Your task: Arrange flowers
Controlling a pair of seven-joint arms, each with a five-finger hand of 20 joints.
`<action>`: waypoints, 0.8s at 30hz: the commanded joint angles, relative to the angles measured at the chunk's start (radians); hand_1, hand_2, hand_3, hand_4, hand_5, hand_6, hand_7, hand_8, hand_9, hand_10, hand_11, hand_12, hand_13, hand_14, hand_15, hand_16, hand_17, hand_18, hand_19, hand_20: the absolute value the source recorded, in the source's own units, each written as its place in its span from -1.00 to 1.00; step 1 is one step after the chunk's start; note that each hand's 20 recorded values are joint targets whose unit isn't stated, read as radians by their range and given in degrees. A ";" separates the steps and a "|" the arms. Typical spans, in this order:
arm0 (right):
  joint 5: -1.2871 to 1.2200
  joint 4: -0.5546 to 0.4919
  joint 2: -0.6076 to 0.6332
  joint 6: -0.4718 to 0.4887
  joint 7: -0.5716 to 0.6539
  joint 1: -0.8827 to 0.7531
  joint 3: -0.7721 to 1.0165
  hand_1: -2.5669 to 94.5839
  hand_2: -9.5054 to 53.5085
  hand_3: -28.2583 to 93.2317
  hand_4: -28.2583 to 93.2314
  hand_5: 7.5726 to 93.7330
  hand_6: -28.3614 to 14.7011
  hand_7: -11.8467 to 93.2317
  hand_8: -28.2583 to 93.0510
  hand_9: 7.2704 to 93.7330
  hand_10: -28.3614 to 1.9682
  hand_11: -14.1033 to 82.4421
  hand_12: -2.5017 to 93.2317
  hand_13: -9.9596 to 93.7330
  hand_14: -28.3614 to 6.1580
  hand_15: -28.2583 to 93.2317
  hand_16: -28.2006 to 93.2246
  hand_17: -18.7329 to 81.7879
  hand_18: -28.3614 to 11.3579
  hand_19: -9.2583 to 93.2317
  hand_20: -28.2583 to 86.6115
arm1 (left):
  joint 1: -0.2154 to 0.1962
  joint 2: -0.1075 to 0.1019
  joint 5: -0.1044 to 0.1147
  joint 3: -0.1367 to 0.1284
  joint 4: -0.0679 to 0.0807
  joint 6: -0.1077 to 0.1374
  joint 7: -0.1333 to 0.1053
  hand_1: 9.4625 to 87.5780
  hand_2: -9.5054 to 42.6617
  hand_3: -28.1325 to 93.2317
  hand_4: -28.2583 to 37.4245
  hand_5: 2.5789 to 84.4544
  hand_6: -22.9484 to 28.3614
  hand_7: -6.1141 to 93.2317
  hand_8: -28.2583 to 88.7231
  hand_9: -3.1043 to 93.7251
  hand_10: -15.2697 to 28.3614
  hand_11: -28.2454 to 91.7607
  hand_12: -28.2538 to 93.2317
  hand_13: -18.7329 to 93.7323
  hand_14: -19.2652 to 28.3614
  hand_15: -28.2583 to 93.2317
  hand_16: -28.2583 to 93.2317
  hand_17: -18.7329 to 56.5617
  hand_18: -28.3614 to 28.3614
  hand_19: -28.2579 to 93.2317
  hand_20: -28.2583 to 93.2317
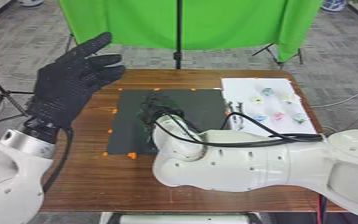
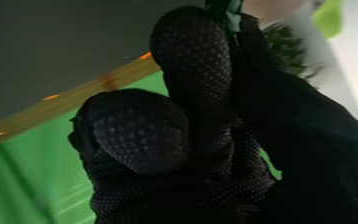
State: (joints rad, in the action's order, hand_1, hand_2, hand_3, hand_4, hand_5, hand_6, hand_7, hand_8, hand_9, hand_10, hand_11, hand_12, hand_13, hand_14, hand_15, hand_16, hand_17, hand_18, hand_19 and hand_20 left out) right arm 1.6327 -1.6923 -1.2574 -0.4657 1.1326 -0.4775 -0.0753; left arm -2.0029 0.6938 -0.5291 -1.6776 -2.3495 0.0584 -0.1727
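Stem (image 2: 234,22), thin and green, sits in the right hand (image 1: 161,107), which is low over the dark mat (image 1: 131,142) near the middle of the table (image 1: 87,187). In the right wrist view, that hand (image 2: 193,55) pinches it near the fingertips, between one upright finger and the dark digit beside it — another finger (image 2: 140,132) is bent in front, apart from the stem. The stem's long axis runs almost in line with the upright finger, on past its tip; which end carries a bloom I cannot tell. Dark green leaves (image 2: 285,46) show close by, though whether they join the stem is unclear.

The right arm lies bent across the near right part of the table, its wrist turned forward toward the mat. The left hand (image 1: 69,80) is raised above the left side, fingers extended and a little spread, aimed forward and inward.

On the white sheet (image 1: 242,85) at the right lie small flowers: blue (image 1: 267,92), yellow (image 1: 257,99) and pink (image 1: 278,116) among them — a few more around these. Two slim metallic tools (image 1: 239,108) lie near its left edge. Behind the table hangs a green cloth (image 1: 238,25).
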 commanded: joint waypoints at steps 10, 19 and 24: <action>-0.091 0.045 -0.013 0.083 -0.017 -0.057 0.014 0.08 -0.96 0.58 -1.00 0.89 0.31 -0.45 -0.47 1.00 0.16 0.09 -0.59 0.90 0.29 0.57 -0.21 0.35 -0.71 1.00 0.13 | 0.031 0.033 -0.005 0.005 0.002 -0.013 0.031 -0.66 -0.35 0.72 -0.91 -0.30 0.19 -0.56 -0.70 -0.33 0.70 -0.06 -0.35 -0.29 1.00 0.31 -0.69 -0.77 0.96 0.44 -0.28; -0.136 0.046 -0.022 0.121 -0.036 -0.080 0.043 0.03 -0.79 0.51 -1.00 0.85 0.39 -0.53 -0.54 1.00 0.19 0.07 -0.59 0.89 0.28 0.57 -0.21 0.34 -0.70 1.00 0.12 | 0.019 0.041 -0.007 -0.002 0.000 -0.012 0.037 -0.66 -0.35 0.72 -0.91 -0.30 0.19 -0.56 -0.70 -0.33 0.70 -0.06 -0.35 -0.29 1.00 0.31 -0.69 -0.76 0.96 0.43 -0.28; -0.147 0.041 -0.022 0.148 -0.039 -0.095 0.066 -0.01 -0.75 0.48 -1.00 0.84 0.41 -0.54 -0.56 1.00 0.20 0.07 -0.59 0.89 0.28 0.57 -0.22 0.34 -0.69 1.00 0.12 | 0.018 0.038 -0.006 0.000 -0.003 -0.006 0.031 -0.66 -0.35 0.72 -0.91 -0.30 0.19 -0.56 -0.70 -0.33 0.70 -0.06 -0.35 -0.29 1.00 0.31 -0.69 -0.76 0.96 0.43 -0.27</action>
State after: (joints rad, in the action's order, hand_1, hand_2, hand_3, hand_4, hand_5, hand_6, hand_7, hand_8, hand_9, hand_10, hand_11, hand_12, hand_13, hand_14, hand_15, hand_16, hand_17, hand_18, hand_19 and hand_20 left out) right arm 1.4968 -1.6399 -1.2667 -0.3464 1.1024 -0.5635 -0.0293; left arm -1.9740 0.7248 -0.5309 -1.6778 -2.3468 0.0414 -0.1390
